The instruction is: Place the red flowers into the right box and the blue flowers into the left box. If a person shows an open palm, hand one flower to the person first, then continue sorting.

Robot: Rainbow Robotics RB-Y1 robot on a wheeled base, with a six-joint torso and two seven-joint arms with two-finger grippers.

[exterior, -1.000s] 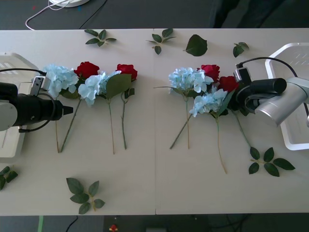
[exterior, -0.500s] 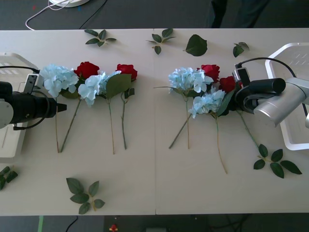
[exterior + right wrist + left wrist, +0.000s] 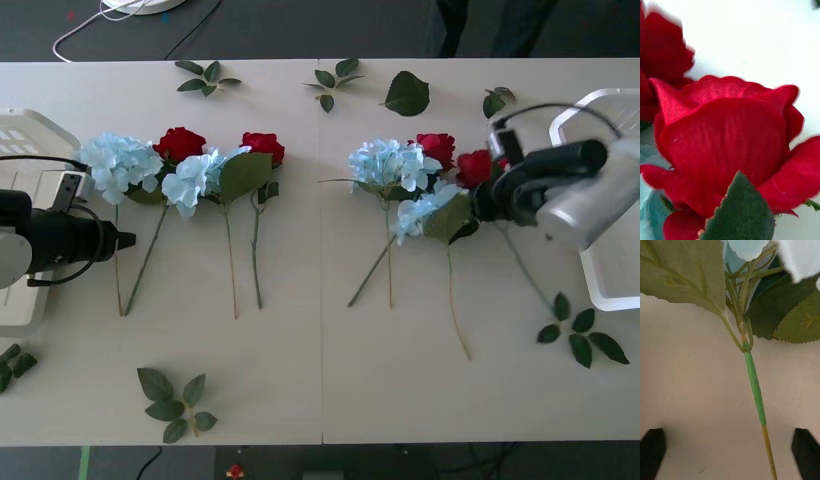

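Left gripper (image 3: 128,240), fingers spread, straddles the leftmost blue flower (image 3: 120,163) stem. Right gripper (image 3: 482,200) sits at a red rose (image 3: 474,167); its fingers are closed.

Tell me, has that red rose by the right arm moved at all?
Yes. The red rose shifted slightly toward the right box, its stem dragging along.

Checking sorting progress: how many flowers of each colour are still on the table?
red flowers: 4
blue flowers: 4
Total: 8, none in the left box or the right box.
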